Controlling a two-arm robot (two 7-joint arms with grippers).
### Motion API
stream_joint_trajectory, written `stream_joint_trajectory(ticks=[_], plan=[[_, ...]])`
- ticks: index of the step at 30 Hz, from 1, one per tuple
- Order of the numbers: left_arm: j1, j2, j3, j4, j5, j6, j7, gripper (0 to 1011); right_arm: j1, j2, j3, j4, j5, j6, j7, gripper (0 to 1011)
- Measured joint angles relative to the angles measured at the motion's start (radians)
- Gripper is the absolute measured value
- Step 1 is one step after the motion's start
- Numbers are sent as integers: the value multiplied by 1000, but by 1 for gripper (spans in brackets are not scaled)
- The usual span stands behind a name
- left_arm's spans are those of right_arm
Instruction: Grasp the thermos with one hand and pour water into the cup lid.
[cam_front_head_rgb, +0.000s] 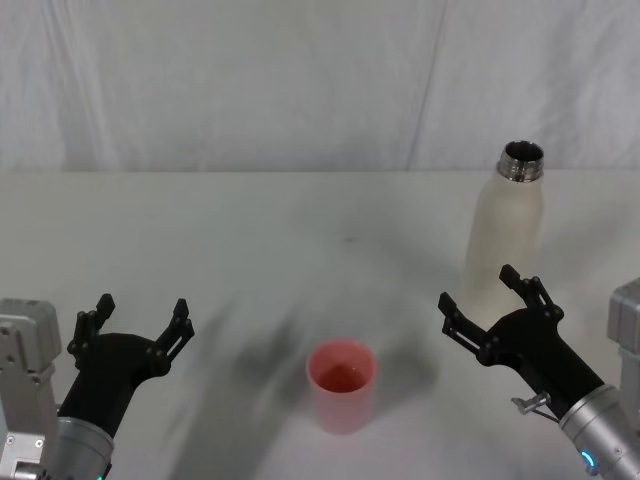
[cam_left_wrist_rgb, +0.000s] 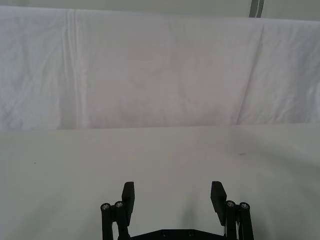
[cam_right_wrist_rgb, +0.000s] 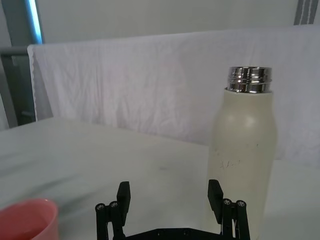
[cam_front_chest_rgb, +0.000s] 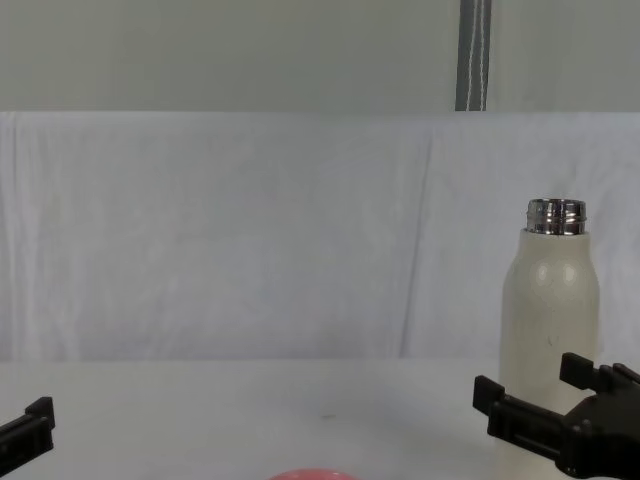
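The cream-white thermos (cam_front_head_rgb: 507, 225) stands upright and uncapped at the back right of the table, its steel neck bare; it also rises in the chest view (cam_front_chest_rgb: 550, 310) and the right wrist view (cam_right_wrist_rgb: 243, 155). My right gripper (cam_front_head_rgb: 478, 287) is open just in front of the thermos, a little to its left, and apart from it (cam_right_wrist_rgb: 169, 186) (cam_front_chest_rgb: 528, 378). The pink cup lid (cam_front_head_rgb: 341, 385) sits mouth-up near the table's front centre (cam_right_wrist_rgb: 25, 220) (cam_front_chest_rgb: 305, 474). My left gripper (cam_front_head_rgb: 140, 308) hovers open at the front left over bare table (cam_left_wrist_rgb: 173, 187). Water is hidden.
The table (cam_front_head_rgb: 250, 230) is covered in white cloth, and a white cloth backdrop (cam_front_head_rgb: 300, 80) hangs behind its far edge. A wide stretch of bare surface lies between the cup lid and the backdrop.
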Motion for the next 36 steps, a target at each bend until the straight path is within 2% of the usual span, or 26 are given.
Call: stream_joint_trajectory(ticks=[11,36], plan=[[0,0,0,0,0,0,0,1001,11,9,-13,20,-61,0,-9,1003],[0,0,0,0,0,0,0,1001,0,2,-4,18,-71,4,-9,1003]])
